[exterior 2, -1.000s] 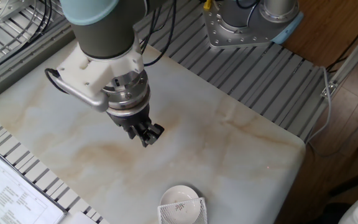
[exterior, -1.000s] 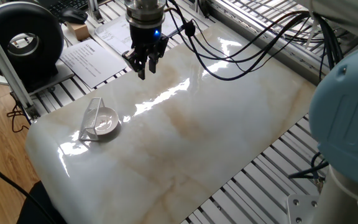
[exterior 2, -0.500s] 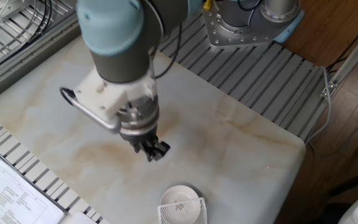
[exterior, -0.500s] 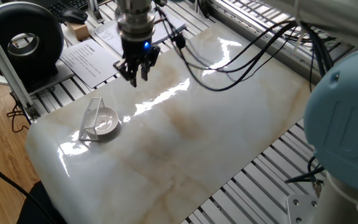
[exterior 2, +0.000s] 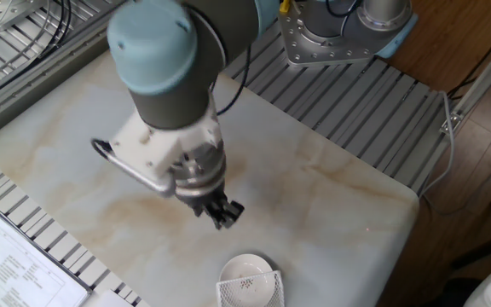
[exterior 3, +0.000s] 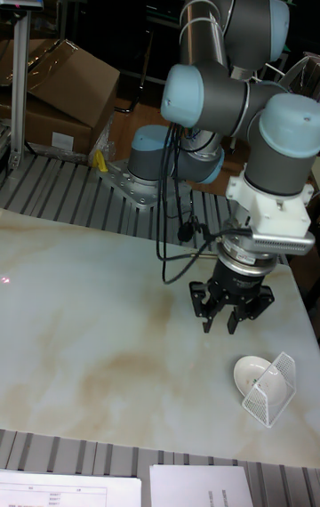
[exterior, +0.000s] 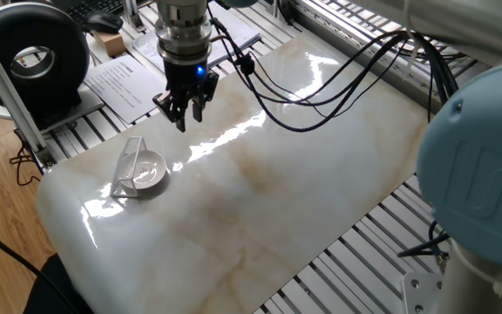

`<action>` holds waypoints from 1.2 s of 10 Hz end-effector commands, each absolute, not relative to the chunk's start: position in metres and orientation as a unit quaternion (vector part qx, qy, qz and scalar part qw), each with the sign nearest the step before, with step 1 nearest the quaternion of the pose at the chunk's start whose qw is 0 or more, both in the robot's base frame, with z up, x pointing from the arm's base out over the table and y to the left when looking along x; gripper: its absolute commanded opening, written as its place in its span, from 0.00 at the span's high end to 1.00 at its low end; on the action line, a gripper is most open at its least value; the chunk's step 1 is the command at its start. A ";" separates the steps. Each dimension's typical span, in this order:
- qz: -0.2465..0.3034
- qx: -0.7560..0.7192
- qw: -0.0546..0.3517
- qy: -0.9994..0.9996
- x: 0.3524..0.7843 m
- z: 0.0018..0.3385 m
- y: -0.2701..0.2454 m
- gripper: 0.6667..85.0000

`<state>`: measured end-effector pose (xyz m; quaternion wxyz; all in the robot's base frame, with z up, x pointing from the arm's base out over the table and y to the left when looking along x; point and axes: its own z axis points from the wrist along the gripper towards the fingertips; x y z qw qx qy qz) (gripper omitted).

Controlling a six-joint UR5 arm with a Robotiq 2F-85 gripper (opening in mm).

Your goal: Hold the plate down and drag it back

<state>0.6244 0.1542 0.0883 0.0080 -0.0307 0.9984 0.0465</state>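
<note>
Your gripper [exterior: 184, 112] hangs above the marble table [exterior: 303, 174] with its fingers apart and nothing between them — about half open, as far as you can see in the tall fixed view [exterior 3: 231, 316]. The plate [exterior: 146, 171] lies flat near the table's corner, well apart from the gripper. A small wire rack [exterior: 129, 166] stands tilted against the plate's rim, touching it. In the other fixed view the plate [exterior 2: 245, 270] sits at the table's near edge, the gripper [exterior 2: 227, 217] just short of it — not in contact.
</note>
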 end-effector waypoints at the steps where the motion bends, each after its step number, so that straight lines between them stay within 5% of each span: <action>1: 0.049 -0.009 0.020 0.999 0.638 0.063 0.177 0.50; 12: 0.089 0.029 0.028 0.995 0.625 0.052 0.194 0.47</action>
